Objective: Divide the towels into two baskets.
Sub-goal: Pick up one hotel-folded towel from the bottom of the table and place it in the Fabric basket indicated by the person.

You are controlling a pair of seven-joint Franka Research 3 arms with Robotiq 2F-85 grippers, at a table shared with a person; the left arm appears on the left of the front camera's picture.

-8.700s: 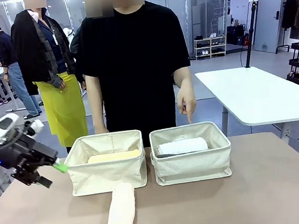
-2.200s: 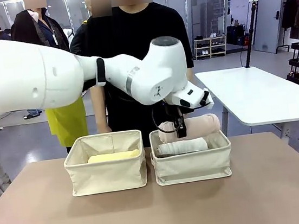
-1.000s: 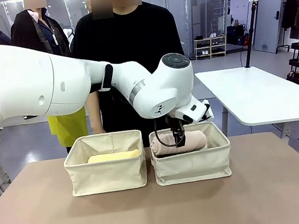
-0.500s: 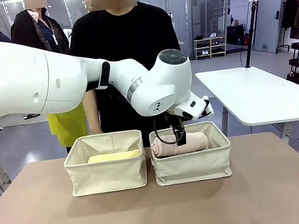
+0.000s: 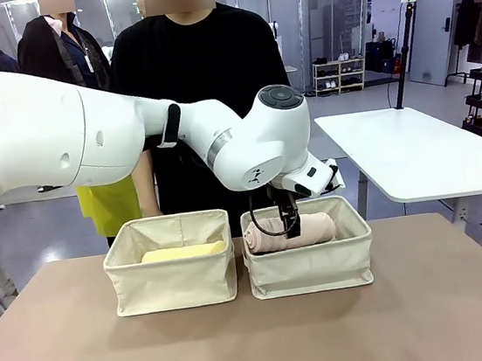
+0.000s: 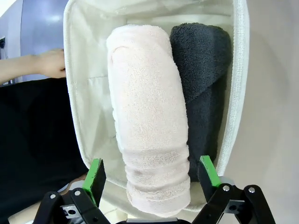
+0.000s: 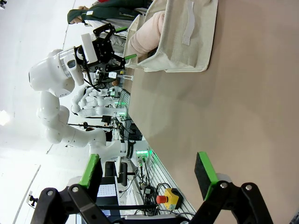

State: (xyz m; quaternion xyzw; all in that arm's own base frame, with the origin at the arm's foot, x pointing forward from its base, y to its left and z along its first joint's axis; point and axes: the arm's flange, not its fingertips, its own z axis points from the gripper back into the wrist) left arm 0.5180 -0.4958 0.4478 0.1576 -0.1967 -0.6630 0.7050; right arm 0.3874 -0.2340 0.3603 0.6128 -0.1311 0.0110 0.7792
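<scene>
pink towel (image 6: 148,121) sits in the right basket (image 5: 311,264), dark grey towel (image 6: 203,84) at its 6 o'clock. looks soft, light, squashy, so pinch mid-roll. left gripper (image 6: 152,175) and right gripper (image 7: 148,175) both spread wide, empty.

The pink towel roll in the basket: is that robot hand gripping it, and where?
No. The left gripper stands open astride one end of the pink towel, its green pads clear of the cloth. The towel lies in the basket, released.
</scene>
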